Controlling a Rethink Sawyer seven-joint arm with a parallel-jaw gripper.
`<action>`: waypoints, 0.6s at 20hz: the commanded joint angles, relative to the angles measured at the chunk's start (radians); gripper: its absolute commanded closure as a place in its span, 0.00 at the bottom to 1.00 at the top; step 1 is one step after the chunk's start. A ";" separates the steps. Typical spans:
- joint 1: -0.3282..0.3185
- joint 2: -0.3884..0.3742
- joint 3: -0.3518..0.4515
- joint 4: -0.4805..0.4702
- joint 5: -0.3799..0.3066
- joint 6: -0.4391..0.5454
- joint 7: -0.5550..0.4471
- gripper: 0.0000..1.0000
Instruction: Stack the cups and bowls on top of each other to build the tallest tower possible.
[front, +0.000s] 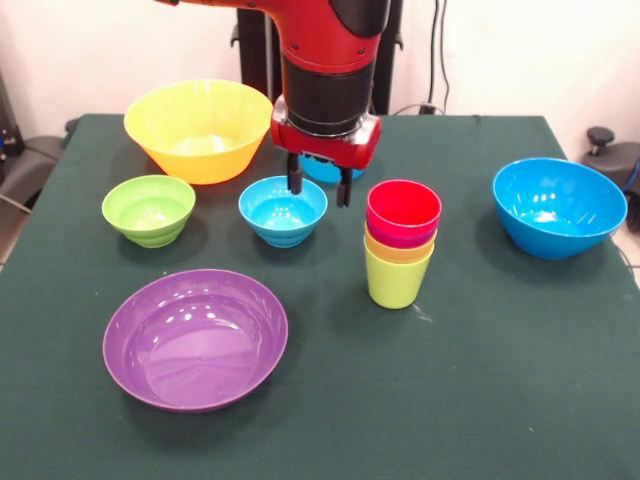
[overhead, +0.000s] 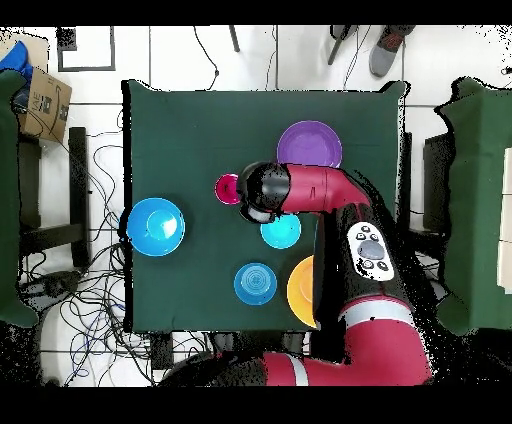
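Observation:
The tower (front: 401, 243) stands mid-table: a lime green cup (front: 397, 278) lowest, then a yellow and a purple cup, with a red cup (front: 403, 208) on top. From overhead only the red cup (overhead: 228, 188) shows. My gripper (front: 319, 187) hangs open and empty just left of the tower, above the gap between it and a small blue bowl (front: 283, 210). A second small blue bowl (front: 325, 170) sits partly hidden behind the fingers. The other bowls stand apart: large yellow-orange (front: 198, 128), small green (front: 148, 208), wide purple (front: 195, 338), large blue (front: 558, 205).
Overhead, the arm (overhead: 320, 190) covers the small green bowl and part of the yellow-orange bowl (overhead: 298, 292). The purple bowl (overhead: 309, 145), large blue bowl (overhead: 155, 226) and both small blue bowls (overhead: 255, 283) (overhead: 281, 231) show. Cables and a cardboard box (overhead: 45, 100) lie beside the table.

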 joint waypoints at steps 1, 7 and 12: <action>0.016 0.045 0.014 0.049 -0.063 -0.078 0.010 0.00; 0.020 0.048 0.004 0.056 -0.068 -0.103 0.022 0.00; 0.019 0.065 0.000 0.054 -0.069 -0.131 0.026 0.00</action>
